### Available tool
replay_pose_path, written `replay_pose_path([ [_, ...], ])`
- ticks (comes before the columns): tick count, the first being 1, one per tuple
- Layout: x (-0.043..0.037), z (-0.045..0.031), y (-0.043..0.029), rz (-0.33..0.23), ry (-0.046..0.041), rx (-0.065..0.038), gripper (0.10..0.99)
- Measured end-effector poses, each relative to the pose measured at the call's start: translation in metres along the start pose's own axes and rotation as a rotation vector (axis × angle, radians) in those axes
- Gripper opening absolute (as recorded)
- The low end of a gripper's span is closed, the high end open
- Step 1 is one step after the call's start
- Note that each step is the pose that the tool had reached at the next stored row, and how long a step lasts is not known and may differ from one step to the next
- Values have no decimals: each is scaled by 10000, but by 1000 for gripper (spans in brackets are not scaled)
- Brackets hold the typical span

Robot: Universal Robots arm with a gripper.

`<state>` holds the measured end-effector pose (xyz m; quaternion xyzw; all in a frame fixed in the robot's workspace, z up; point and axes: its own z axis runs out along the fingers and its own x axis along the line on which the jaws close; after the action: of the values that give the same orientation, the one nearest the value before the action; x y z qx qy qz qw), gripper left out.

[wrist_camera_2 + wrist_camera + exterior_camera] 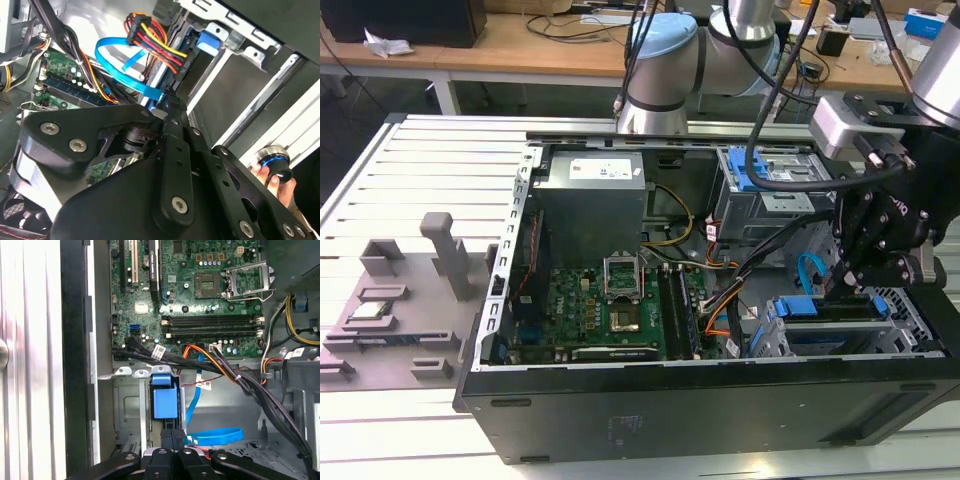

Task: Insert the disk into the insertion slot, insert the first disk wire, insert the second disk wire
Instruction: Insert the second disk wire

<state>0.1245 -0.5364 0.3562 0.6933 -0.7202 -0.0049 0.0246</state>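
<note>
The disk (825, 308), in its bright blue frame (164, 401), sits inside the grey insertion slot (912, 318) at the case's corner on the exterior view's right. My gripper (836, 288) hangs just over the disk's cable end. Its black fingers (169, 107) are pressed together on the plug end of the second disk wire (116, 64), a flat blue loop (216, 435). The first disk wire (159, 47), a red, yellow and black bundle, reaches the disk's end; I cannot tell whether it is seated.
The open case holds the motherboard (610, 310), a power supply (592, 205) and a taller cage with a blue latch (770, 180). Black cable bundles (250, 390) cross beside the slot. Grey fixtures (390, 300) lie on the table. A person's hand (272, 177) holds a round knob.
</note>
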Motion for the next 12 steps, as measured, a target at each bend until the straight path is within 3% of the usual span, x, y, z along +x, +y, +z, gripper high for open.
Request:
replay_pose_path([
  [5, 1, 17, -58, 0, 1, -1, 102],
  [12, 0, 37, -67, 0, -1, -2, 102],
])
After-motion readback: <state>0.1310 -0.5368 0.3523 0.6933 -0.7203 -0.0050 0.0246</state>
